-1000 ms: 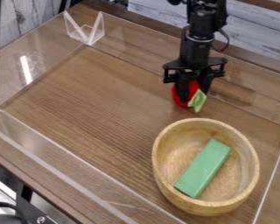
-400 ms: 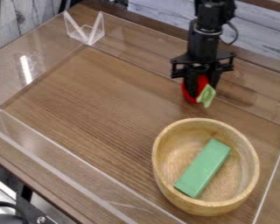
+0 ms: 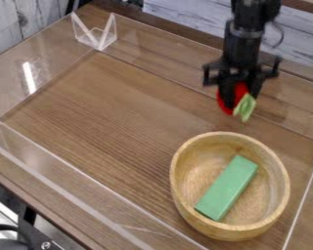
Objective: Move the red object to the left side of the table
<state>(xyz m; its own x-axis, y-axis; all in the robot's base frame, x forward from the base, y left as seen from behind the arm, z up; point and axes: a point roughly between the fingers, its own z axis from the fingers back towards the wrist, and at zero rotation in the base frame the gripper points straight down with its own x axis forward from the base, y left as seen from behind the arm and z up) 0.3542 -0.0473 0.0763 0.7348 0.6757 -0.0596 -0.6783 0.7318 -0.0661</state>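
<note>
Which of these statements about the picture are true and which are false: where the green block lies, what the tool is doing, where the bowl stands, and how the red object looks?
1. The green block lies inside the round bowl. True.
2. The tool is down inside the bowl. False: it is at the red object, away from the bowl.
3. The red object has a light green end. True.
4. The bowl stands upside down on the table. False: it stands upright, its opening facing up.
5. The green block is ball-shaped. False: it is rectangular.

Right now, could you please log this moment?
gripper: on red toy fruit | wooden bowl: holds green block
</note>
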